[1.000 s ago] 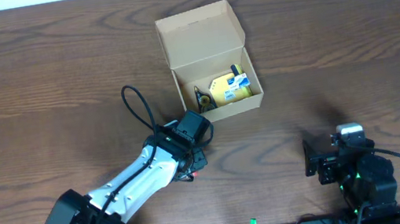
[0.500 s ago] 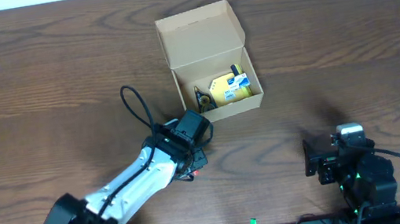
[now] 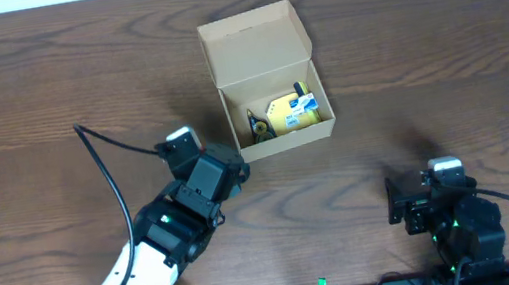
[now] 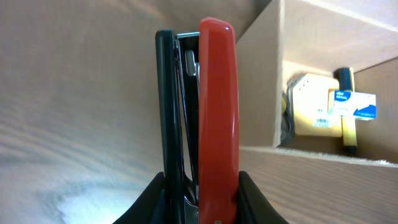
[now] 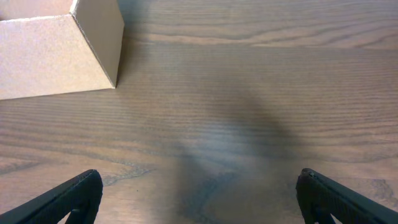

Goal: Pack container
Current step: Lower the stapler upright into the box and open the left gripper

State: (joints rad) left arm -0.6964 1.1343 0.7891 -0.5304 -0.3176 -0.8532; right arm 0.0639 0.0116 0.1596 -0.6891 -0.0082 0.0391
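The container [image 3: 265,80] is a tan cardboard box with its flap lid standing open at the back. Inside lie a yellow pad with a blue label [image 3: 292,110] and a small dark item [image 3: 258,124]. My left gripper [image 3: 229,172] hovers just left of the box's front corner, shut on a red and black stapler [image 4: 211,112] that points past the left side of the box. The left wrist view shows the container [image 4: 323,56] open at the right with the yellow pad [image 4: 314,112] in it. My right gripper [image 3: 395,200] rests low at the right, open and holding nothing.
A black cable [image 3: 115,189] loops from the left arm over the table. In the right wrist view the container's front corner [image 5: 93,50] stands at the upper left, with bare wood ahead of the right gripper [image 5: 199,193].
My left arm has lifted and turned, carrying the stapler from the table below the box up toward the box's front left corner. Its cable swung left. The right arm has not moved.
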